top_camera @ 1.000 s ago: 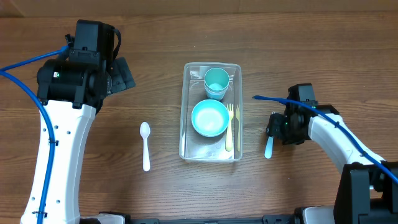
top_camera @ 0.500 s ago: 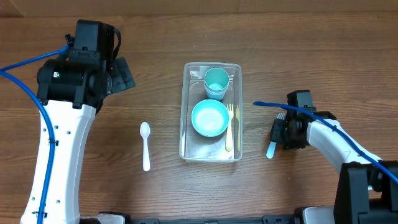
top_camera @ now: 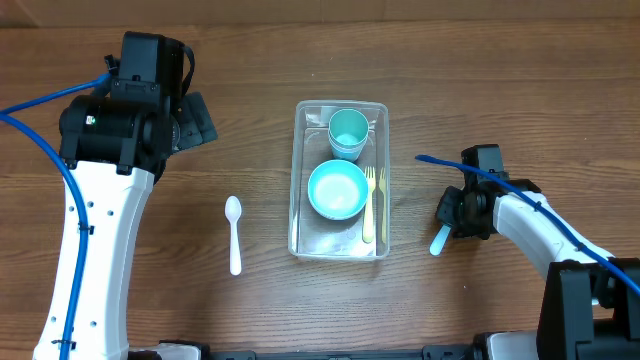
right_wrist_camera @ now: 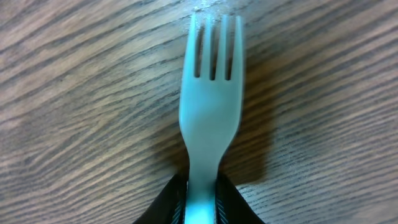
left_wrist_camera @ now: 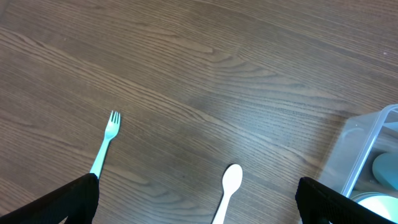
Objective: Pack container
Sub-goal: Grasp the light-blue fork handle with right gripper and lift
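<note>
Light-blue fork [right_wrist_camera: 211, 112] clamped in the right gripper [top_camera: 452, 214]; container [top_camera: 296, 200] at tabletop centre.
Over the last second the right gripper has drifted slightly away from the container, its fingers closed narrow on the fork handle. The grasp appears secured, so transfer into the container is the likely next step. The left gripper [left_wrist_camera: 198, 190] has its fingers wide apart, holding nothing.

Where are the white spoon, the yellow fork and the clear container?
white spoon [top_camera: 235, 243]: overhead view, on its handle.
yellow fork [top_camera: 368, 212]: overhead view, on its handle.
clear container [top_camera: 322, 240]: overhead view, on its bare floor.
</note>
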You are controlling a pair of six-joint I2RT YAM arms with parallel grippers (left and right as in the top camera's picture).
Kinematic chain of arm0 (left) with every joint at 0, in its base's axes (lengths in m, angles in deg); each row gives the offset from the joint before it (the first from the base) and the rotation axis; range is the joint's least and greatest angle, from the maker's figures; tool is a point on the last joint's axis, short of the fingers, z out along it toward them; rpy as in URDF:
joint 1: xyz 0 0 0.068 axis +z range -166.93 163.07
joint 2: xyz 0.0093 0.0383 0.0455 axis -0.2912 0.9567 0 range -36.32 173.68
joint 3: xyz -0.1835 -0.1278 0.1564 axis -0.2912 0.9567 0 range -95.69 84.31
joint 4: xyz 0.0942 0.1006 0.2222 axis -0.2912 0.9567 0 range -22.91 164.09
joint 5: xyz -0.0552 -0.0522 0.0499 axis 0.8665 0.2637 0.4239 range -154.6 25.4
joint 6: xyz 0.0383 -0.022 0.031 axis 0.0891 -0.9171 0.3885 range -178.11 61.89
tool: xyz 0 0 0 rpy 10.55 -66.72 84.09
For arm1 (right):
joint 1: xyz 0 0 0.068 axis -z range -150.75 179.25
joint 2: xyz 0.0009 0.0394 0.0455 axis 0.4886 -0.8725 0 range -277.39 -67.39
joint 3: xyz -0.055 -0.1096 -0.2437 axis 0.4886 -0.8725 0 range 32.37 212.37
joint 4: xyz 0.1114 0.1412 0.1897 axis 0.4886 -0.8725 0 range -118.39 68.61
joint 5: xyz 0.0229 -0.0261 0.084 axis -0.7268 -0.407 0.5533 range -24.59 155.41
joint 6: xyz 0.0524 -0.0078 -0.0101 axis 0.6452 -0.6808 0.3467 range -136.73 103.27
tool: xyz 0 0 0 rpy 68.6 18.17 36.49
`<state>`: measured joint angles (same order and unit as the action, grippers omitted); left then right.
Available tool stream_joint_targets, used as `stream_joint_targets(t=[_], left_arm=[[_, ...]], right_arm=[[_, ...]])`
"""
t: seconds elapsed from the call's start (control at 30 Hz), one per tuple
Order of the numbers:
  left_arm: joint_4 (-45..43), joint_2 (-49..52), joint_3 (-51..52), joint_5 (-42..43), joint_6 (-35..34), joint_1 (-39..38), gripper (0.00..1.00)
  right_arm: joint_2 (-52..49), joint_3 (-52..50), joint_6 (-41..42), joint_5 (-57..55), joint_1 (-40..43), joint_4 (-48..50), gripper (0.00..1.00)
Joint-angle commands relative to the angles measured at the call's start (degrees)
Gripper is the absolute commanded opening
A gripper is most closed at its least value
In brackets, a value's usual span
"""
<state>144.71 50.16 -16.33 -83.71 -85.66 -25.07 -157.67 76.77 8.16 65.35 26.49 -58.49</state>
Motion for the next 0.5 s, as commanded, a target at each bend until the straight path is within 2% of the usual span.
stream_joint_targets(t=[0.0, 0.23, 0.47], left_arm=[[-0.1, -0.3, -1.2, -0.5, -1.2, 0.2, 1.0], [-0.1, -0.3, -1.2, -0.5, -1.2, 0.2, 1.0], [-0.1, -0.3, -1.2, -0.5, -1.2, 0.2, 1.0]], right_arm=[[-0.4, -0.5, 0.7, -1.9, -0.2, 0.1, 0.12], [-0.4, 8.2, -0.7, -5.0, -0.2, -7.3, 0.1], [-0.4, 24.7, -4.2, -5.0, -0.2, -19.7, 0.1]])
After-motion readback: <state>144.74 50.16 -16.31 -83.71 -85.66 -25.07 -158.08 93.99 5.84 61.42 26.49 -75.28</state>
